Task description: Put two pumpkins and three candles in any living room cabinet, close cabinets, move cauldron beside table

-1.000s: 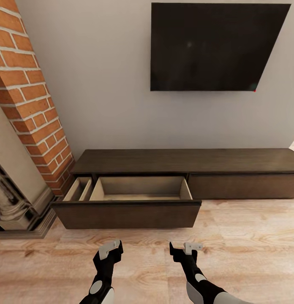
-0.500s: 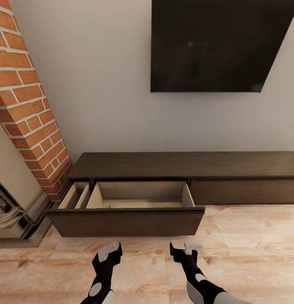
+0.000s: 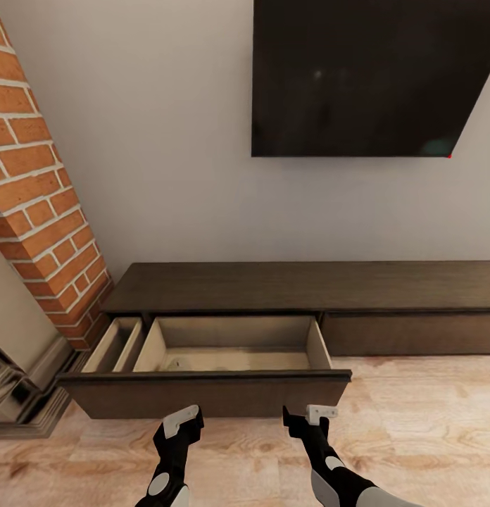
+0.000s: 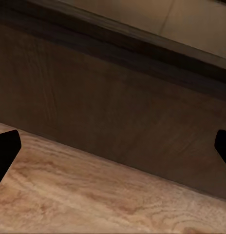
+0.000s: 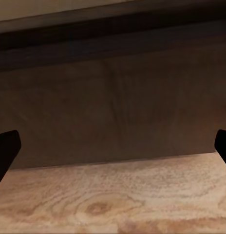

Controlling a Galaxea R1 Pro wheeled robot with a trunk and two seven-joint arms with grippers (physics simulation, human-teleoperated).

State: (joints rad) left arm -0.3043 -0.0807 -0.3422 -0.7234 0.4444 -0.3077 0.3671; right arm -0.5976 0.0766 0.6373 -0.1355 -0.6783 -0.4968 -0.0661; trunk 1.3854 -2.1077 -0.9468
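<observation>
The long, low dark brown cabinet [image 3: 301,285] stands against the wall ahead. Its left drawer [image 3: 203,394] is pulled out over the floor, while the right drawer front [image 3: 414,333] is flush. On the drawer's pale floor lies a small greyish shape [image 3: 176,364], too faint to identify. My left gripper [image 3: 181,422] and right gripper [image 3: 310,417] hang just short of the drawer front, both open and holding nothing. The left wrist view has its open gripper [image 4: 113,151] facing the drawer's brown front [image 4: 113,107]. The right wrist view has its open gripper [image 5: 113,151] facing that front [image 5: 113,112].
A brick column [image 3: 34,211] and a stone fireplace base [image 3: 20,387] stand to the left of the cabinet. A dark wall-mounted TV [image 3: 372,77] hangs above it. Light wood floor [image 3: 414,436] stretches to the right.
The whole view has moved closer to the cabinet, so the open drawer looks larger and more of its inside shows. Both grippers keep their places and stay open.
</observation>
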